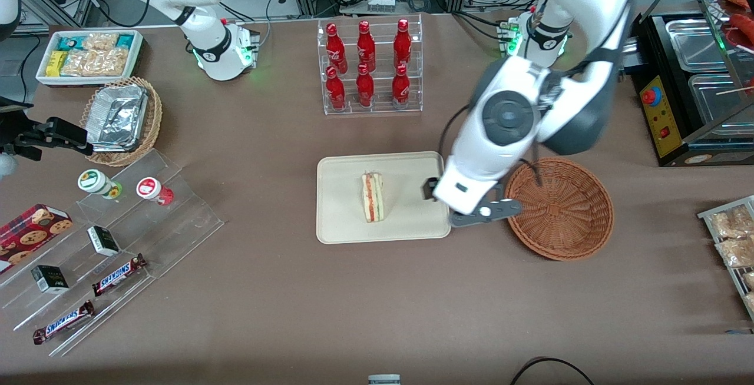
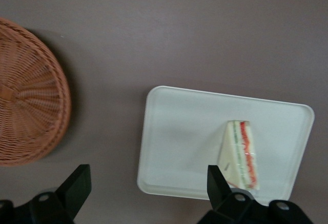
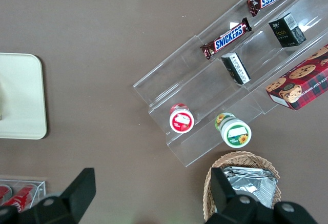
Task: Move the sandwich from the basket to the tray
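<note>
**Resting on the tray: sandwich out of the basket**

Lying near the middle of the tray [image 1: 341,208], the sandwich [image 1: 372,197] showed its red and green filling along the cut edge, and I saw nothing touching it. From the wrist camera I read the same: sandwich [image 2: 240,154] flat on the tray [image 2: 179,142], basket [image 2: 28,93] well apart on bare tablecloth. The basket [image 1: 559,208] sat just beside the tray, toward the working arm's end of the table, with nothing in it. My gripper [image 1: 439,192] hung above the tray's edge nearest the basket, its fingers [image 2: 218,180] spread wide and holding nothing. A rack of red bottles [image 1: 369,67] stood farther from the front camera than the tray.
</note>
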Available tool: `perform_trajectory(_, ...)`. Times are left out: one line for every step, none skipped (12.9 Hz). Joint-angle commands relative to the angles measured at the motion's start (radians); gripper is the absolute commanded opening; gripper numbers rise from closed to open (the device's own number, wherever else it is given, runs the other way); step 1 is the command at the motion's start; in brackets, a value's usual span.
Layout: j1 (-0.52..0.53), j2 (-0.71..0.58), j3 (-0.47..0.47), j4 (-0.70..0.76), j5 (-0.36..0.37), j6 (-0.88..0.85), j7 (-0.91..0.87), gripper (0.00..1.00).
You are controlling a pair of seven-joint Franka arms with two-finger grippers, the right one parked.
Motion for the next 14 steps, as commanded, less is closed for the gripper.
perform_trajectory(0.082,-0.136,-0.007,-0.158,-0.017,-0.009,0.144,1.00)
perform_trajectory(0.116,-0.176,-0.007,-0.197,-0.017,-0.015,0.208,1.00)
perform_trajectory(0.149,-0.210,-0.007,-0.226,-0.016,-0.039,0.268,1.00)
perform_trajectory(0.173,-0.232,-0.005,-0.242,-0.016,-0.058,0.327,1.00)
perform_trajectory(0.203,-0.256,-0.004,-0.265,-0.017,-0.061,0.389,1.00)
perform_trajectory(0.240,-0.287,-0.004,-0.297,-0.016,-0.064,0.436,1.00)
perform_trajectory(0.268,-0.313,-0.005,-0.315,-0.016,-0.076,0.471,1.00)
perform_trajectory(0.301,-0.333,-0.011,-0.320,-0.016,-0.113,0.496,1.00)
perform_trajectory(0.331,-0.354,-0.018,-0.318,-0.014,-0.145,0.516,1.00)
perform_trajectory(0.357,-0.376,-0.030,-0.317,-0.014,-0.170,0.536,1.00)
perform_trajectory(0.393,-0.393,-0.045,-0.314,-0.014,-0.197,0.546,1.00)
perform_trajectory(0.429,-0.405,-0.062,-0.308,-0.014,-0.222,0.565,1.00)
perform_trajectory(0.441,-0.417,-0.064,-0.306,-0.014,-0.245,0.580,1.00)
perform_trajectory(0.453,-0.436,-0.064,-0.308,-0.011,-0.263,0.582,1.00)
